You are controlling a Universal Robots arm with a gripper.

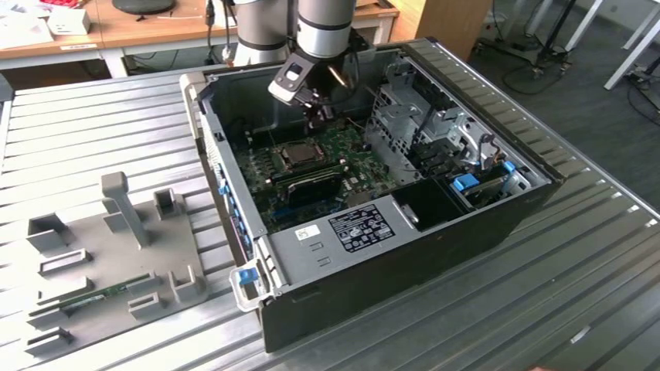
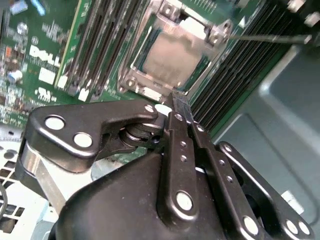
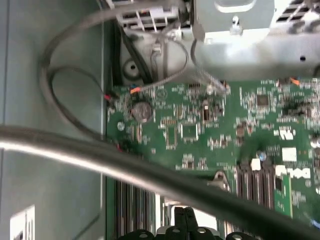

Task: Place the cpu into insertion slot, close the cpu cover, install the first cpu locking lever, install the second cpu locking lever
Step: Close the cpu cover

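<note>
On the ribbed metal bench, an open computer case lying on its side, seen from the exterior view. Reaching down into it from above, the arm. Low over the green motherboard, the hand, near the socket.

Closed, that hand: in the second wrist view, fingers pressed flat together and gripping nothing. Tips just beside one edge of the cpu cover; touching it or not, impossible to tell.

Seated in the socket, the cpu, its dull grey top showing through the window of the cover. Cover lying flat down around the chip. On either side of the socket, rows of dark memory slots. Past one corner of the cover, a thin straight rod reaching out over the slots.

In the first wrist view, the same shut tips above the board, with a round coin cell farther off and a blurred grey cable crossing in front.

On the exterior view's left, close beside the case, a grey fixture plate with upright holders and a slim green memory stick lying on it.
</note>
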